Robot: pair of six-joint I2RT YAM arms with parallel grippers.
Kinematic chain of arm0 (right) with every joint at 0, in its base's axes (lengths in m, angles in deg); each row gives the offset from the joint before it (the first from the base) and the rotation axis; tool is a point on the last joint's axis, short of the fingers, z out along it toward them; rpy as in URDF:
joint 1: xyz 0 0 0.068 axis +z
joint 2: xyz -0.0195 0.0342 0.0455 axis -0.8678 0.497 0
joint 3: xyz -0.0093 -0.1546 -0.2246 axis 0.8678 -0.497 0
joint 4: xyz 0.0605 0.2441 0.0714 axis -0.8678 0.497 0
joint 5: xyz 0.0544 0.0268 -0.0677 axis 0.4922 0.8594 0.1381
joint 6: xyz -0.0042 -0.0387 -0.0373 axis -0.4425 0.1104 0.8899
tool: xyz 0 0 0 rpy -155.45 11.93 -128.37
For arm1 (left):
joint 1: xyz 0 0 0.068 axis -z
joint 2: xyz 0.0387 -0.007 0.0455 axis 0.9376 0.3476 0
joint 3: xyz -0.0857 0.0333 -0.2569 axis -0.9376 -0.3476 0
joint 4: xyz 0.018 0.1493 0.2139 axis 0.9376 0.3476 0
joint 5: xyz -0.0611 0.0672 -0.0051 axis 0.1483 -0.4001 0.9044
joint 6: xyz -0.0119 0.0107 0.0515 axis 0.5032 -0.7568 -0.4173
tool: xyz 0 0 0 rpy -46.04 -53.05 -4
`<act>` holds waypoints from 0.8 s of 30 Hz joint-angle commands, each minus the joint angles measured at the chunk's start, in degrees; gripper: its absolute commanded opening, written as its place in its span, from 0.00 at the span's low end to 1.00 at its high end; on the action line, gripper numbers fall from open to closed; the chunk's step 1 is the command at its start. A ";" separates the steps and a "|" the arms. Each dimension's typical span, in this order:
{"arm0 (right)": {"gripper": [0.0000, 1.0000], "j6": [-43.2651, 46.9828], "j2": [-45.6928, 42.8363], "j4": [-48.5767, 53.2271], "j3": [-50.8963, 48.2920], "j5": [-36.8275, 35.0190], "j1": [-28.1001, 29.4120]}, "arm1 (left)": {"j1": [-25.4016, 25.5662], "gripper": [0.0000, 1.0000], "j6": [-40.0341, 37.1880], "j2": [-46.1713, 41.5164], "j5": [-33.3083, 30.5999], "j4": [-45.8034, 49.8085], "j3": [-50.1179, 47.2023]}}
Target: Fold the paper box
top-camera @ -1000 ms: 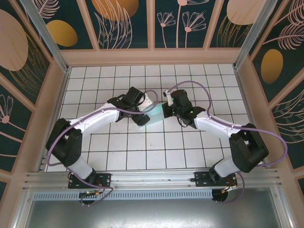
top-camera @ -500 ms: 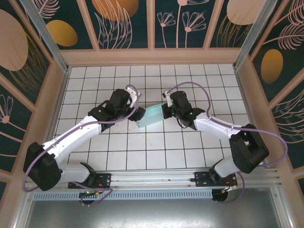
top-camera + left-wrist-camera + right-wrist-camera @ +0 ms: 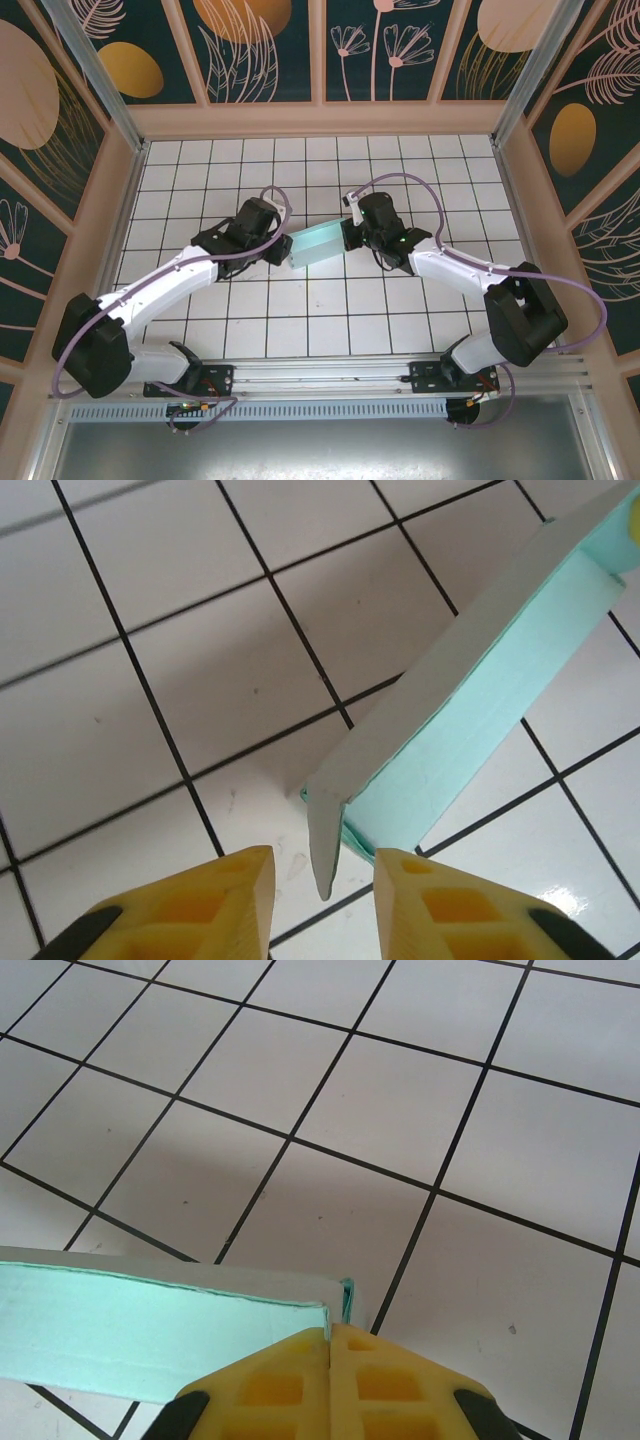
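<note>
1. Left gripper (image 3: 322, 872) has shifted from over the paper box (image 3: 318, 244) to its left end; fingers (image 3: 220, 900) narrowed, apart, straddling a flap.
2. Right gripper (image 3: 330, 1338) clamps the box's right end.
3. Box sits mid-worktop (image 3: 300, 315).

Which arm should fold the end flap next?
Left. The left gripper straddles the end flap of the paper box, jaws open; the right gripper is shut on the other end, holding it.

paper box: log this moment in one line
box: between grippers | right gripper: shut on box edge | left gripper: open around flap
</note>
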 commanded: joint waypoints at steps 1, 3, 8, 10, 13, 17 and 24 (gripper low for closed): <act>0.00 -0.50 -0.87 1.47 -0.96 -1.13 0.50 | -0.21 0.26 1.63 1.58 1.64 2.05 2.96; 0.00 -0.61 -0.94 1.60 -1.04 -0.94 0.52 | -0.25 0.21 2.08 2.25 1.80 2.48 3.65; 0.00 -0.94 -0.91 1.52 -1.22 -0.76 0.54 | -0.25 0.14 3.12 2.76 1.49 3.41 4.68; 0.00 -1.05 -0.84 1.56 -1.22 -0.67 0.54 | -0.21 0.13 4.25 2.97 1.47 4.30 5.54; 0.00 -0.98 -0.89 1.53 -1.22 -0.69 0.54 | -0.26 0.13 5.47 3.90 1.51 5.72 6.68; 0.00 -0.76 -0.78 1.57 -1.07 -0.82 0.54 | -0.23 0.25 5.76 4.35 1.88 6.45 6.80; 0.00 -1.12 -0.78 1.60 -1.00 -0.99 0.54 | -0.21 0.28 5.70 3.56 1.62 7.59 5.92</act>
